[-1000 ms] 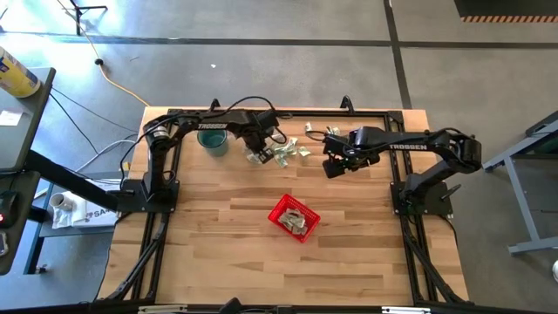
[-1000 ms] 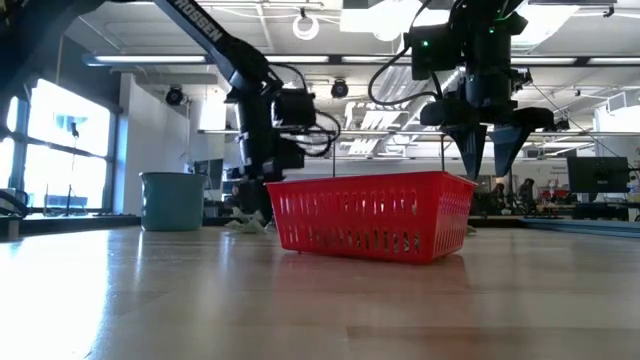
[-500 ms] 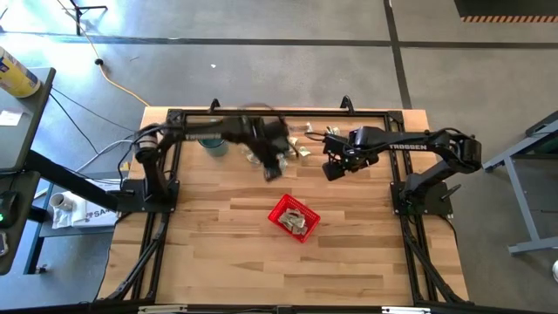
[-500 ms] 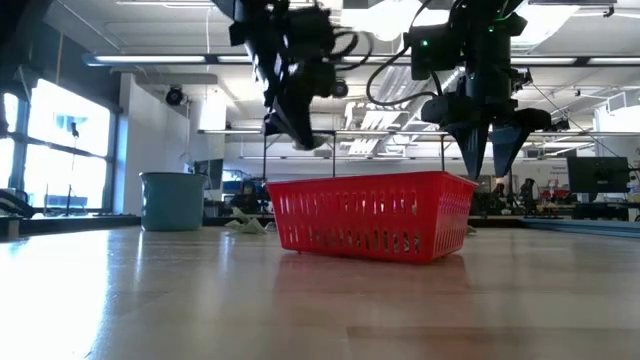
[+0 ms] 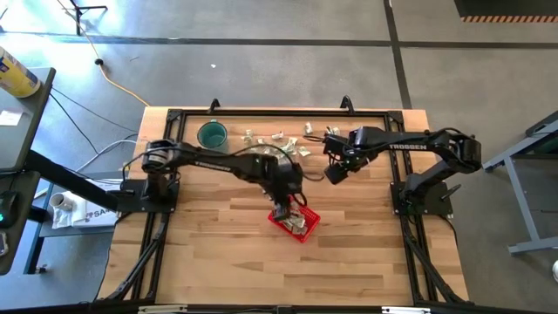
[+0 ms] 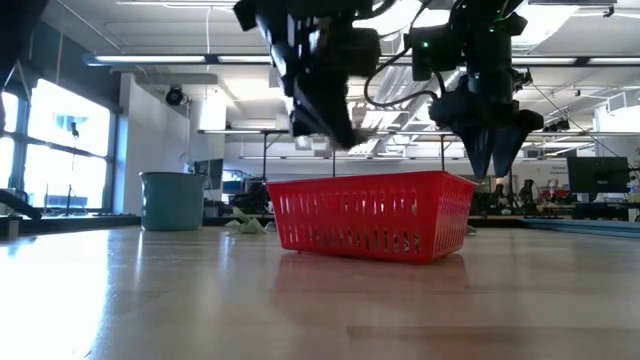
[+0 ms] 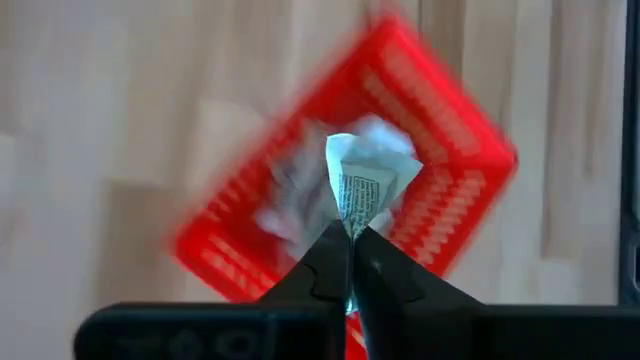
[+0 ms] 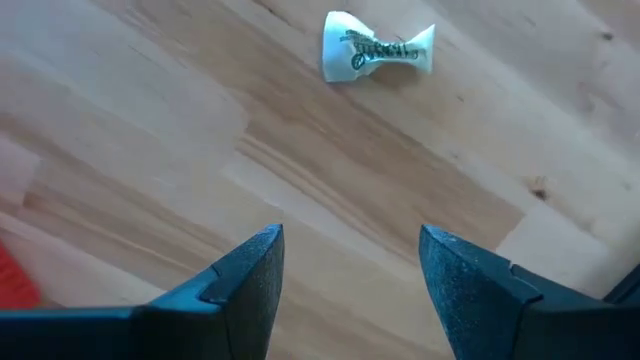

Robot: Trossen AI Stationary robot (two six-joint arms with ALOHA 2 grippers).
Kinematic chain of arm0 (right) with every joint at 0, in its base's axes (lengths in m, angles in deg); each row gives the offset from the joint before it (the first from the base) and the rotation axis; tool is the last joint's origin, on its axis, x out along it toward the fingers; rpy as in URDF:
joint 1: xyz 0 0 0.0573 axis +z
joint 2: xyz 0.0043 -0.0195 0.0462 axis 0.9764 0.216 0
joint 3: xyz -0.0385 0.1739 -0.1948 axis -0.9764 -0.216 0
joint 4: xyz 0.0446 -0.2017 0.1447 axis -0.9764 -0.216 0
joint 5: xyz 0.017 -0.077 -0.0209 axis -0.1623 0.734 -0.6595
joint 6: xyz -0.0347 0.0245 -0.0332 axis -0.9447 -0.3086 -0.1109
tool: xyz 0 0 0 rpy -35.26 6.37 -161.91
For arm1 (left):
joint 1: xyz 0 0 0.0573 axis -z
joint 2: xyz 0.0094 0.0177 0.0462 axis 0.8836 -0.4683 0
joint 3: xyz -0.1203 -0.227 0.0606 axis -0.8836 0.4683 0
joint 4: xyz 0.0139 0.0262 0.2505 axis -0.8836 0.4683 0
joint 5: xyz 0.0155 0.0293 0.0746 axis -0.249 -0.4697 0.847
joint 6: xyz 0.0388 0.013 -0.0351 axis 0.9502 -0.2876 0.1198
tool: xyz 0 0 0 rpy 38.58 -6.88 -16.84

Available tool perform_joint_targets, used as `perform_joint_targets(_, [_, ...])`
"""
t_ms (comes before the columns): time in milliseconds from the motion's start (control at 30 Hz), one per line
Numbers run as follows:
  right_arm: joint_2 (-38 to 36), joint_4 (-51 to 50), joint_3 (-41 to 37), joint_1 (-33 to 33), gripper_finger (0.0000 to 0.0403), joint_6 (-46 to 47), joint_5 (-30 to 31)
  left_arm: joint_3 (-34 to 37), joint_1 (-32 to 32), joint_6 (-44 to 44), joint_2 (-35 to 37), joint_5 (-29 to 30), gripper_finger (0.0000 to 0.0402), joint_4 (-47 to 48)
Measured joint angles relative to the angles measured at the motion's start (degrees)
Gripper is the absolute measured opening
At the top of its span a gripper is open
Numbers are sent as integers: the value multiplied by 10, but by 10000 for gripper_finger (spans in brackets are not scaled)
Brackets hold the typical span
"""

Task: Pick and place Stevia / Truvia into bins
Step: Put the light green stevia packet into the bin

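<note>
The red basket (image 5: 311, 219) sits mid-table with several pale sachets in it. My left gripper (image 7: 351, 232) hangs above the basket (image 7: 455, 150), shut on one green-and-white Stevia / Truvia sachet (image 7: 366, 172); in the high view that gripper (image 5: 282, 208) covers the basket's far left corner. More sachets (image 5: 279, 139) lie flat on the wood near the far edge. My right gripper (image 5: 335, 172) stands open and empty above bare table, pointing down, with a crumpled sachet (image 8: 378, 48) lying beyond its fingers. My left gripper pinches the sachet's lower edge (image 7: 350, 214) between its two fingertips. The fingers slant downward from the table's left side. The sachet sticks out past the fingertips, bent open like a fan, lifted clear above the basket.
A teal cup (image 5: 212, 134) stands at the far left, near the loose sachets. The black frame rail (image 5: 288, 112) runs along the table's far edge. Bare wood lies in front of the basket (image 6: 370, 215) toward the near edge.
My left gripper has swung from the sachets beside the teal cup toward the table's near right, rising and rolling, and now hangs over the red basket with a sachet lifted clear. My right gripper has stayed in place and turned a little about its own axis.
</note>
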Motion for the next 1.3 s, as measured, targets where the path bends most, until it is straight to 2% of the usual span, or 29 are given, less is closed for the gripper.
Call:
perform_joint_targets(67, [0,0,0,0,224,-32,9,1,11,-11,-21,-18,63,-4])
perform_joint_targets(200, [0,7,0,3,225,-141,13,0,33,-22,-45,-18,79,-9])
perform_joint_targets(333, [0,19,0,4,225,-256,11,1,47,-28,-48,25,108,-8])
perform_joint_targets(467, [0,21,0,4,225,-274,5,1,46,-48,-27,95,153,32])
perform_joint_targets(633, [0,20,0,4,225,-269,0,-2,-5,-50,35,155,198,147])
perform_joint_targets(733, [0,20,0,4,225,-272,-4,-2,-57,-51,66,192,203,212])
perform_joint_targets(867, [0,21,0,4,224,-272,-12,0,-148,-50,76,191,197,243])
perform_joint_targets(967, [0,21,0,4,225,-283,-13,14,-191,13,69,156,190,215])
perform_joint_targets(1033, [0,19,0,4,224,-302,-13,29,-196,92,65,133,185,206])
perform_joint_targets(1167, [0,16,0,5,224,-338,-13,70,-190,235,65,134,179,206])
perform_joint_targets(1300, [0,16,0,5,225,-362,15,104,-191,255,64,152,177,199])
